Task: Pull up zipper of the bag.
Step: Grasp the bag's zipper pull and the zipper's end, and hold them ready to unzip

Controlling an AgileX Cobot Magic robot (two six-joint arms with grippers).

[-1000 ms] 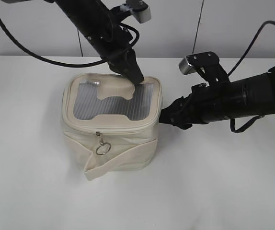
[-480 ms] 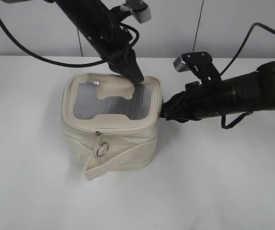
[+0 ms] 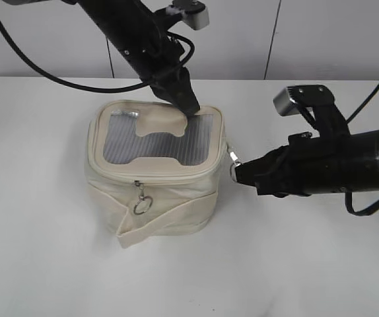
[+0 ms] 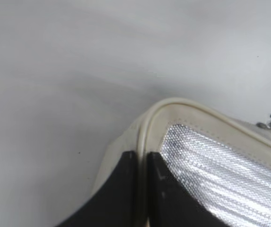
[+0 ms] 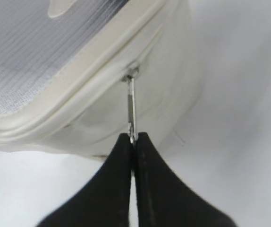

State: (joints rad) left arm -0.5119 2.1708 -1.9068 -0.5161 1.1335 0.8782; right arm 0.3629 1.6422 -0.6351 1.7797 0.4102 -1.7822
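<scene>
The cream bag (image 3: pixel 170 198) stands mid-table, its grey mesh top with the bone-shaped patch facing up. The cream zipper (image 3: pixel 176 177) runs round the lid edge. One silver slider with a ring pull (image 3: pixel 141 205) hangs on the front. My right gripper (image 3: pixel 238 173) is shut on the second slider's ring pull (image 5: pixel 132 109) at the bag's right side and holds it taut. My left gripper (image 3: pixel 191 109) is shut and presses on the back rim of the bag's lid (image 4: pixel 147 132); its fingers straddle the cream piping (image 4: pixel 142 156).
The white table (image 3: pixel 295 264) spreads around the bag, with a grey wall behind. Black cables loop over the back left and right. The right arm lies low across the table's right side.
My right gripper has pulled back to the right with the ring pull; the slider now shows at the bag's right corner. The left gripper has stayed on the lid.
</scene>
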